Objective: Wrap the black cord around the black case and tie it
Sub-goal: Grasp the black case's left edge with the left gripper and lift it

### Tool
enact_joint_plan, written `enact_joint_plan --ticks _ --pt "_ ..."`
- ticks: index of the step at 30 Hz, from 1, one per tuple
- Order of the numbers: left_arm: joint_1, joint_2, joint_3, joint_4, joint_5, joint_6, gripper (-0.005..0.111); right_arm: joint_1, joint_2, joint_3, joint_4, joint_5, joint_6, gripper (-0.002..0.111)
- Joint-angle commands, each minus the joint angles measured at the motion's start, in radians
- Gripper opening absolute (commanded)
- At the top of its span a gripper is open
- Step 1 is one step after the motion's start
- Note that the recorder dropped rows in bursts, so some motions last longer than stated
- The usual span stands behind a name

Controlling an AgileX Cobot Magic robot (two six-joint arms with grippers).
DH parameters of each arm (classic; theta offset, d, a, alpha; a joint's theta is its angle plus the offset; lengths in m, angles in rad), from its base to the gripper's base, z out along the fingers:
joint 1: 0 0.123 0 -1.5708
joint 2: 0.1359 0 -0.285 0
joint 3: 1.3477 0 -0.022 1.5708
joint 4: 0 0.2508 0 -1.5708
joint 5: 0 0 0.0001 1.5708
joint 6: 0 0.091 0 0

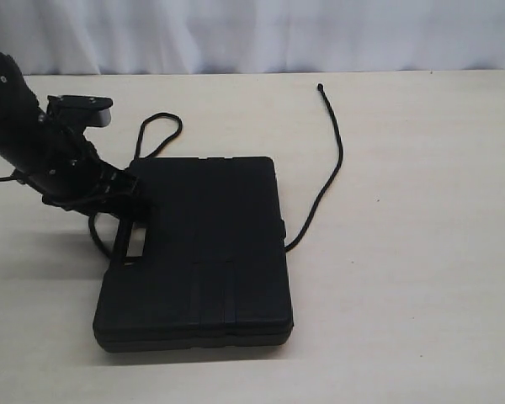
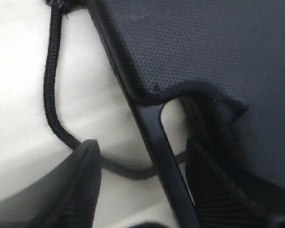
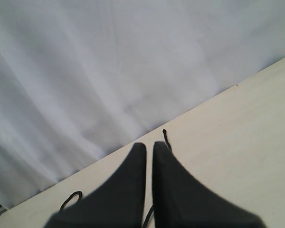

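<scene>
Left gripper [image 2: 140, 145] jaws spread, straddling handle bar [image 2: 154, 133] of black case [image 2: 204, 47]; black cord [image 2: 51, 85] loose between them. Right gripper [image 3: 148, 154] closed, empty. Likely wrap stage; next needs pinching cord.

black cord [image 1: 329, 165] midsection hidden under black case [image 1: 210, 252]; left arm [image 1: 17, 135] edge-cropped

Bright, even light is spread over the table [image 1: 404, 295], mostly from above. Soft, faint shadows are cast along the near edge of the black case [image 1: 202, 252]. The curtain [image 3: 109, 71] is washed out. In the left wrist view, the nearest parts are blurred.
</scene>
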Motion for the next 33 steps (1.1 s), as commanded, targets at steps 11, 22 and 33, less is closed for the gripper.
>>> enact_joint_plan --ticks 11,22,33 --pt "-0.002 0.156 0.001 -0.143 -0.055 0.071 0.030 -0.003 -0.005 0.002 0.002 0.005 0.000 0.004" --pt "-0.002 0.104 -0.113 -0.245 0.111 0.071 0.000 -0.003 -0.005 -0.036 0.180 0.096 -0.118 0.004" --pt "0.007 0.060 -0.185 -0.357 0.157 0.069 0.000 -0.003 0.130 -0.284 0.782 0.504 -0.914 0.004"
